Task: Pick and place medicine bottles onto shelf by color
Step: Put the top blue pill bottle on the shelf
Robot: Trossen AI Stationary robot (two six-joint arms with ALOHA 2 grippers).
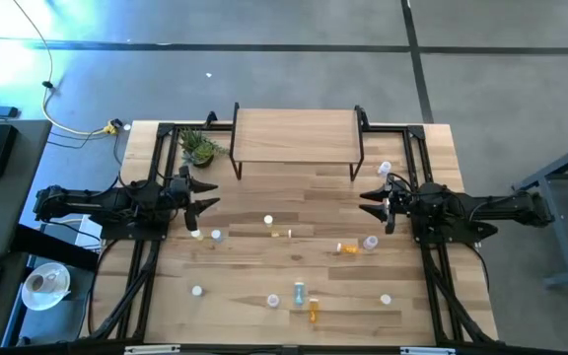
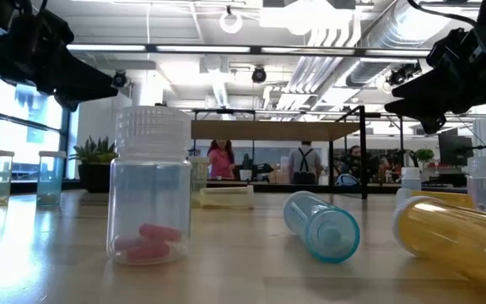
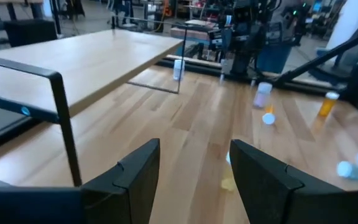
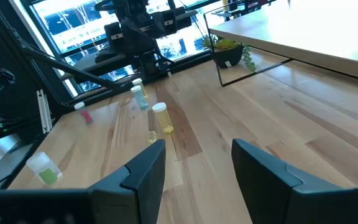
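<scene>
Open-plan lab/workshop: exposed ceiling ducts (image 2: 369,38) w/ strip lights, concrete floor (image 1: 284,59), big windows (image 4: 82,25), people (image 2: 221,160) at benches in bkgd, robot table (image 1: 294,247) on black frame.

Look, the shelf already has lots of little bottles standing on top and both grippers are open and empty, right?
Not quite. The high view shows the shelf top bare; the bottles are all down on the table. The rest holds: the left gripper and right gripper are open and empty.
</scene>
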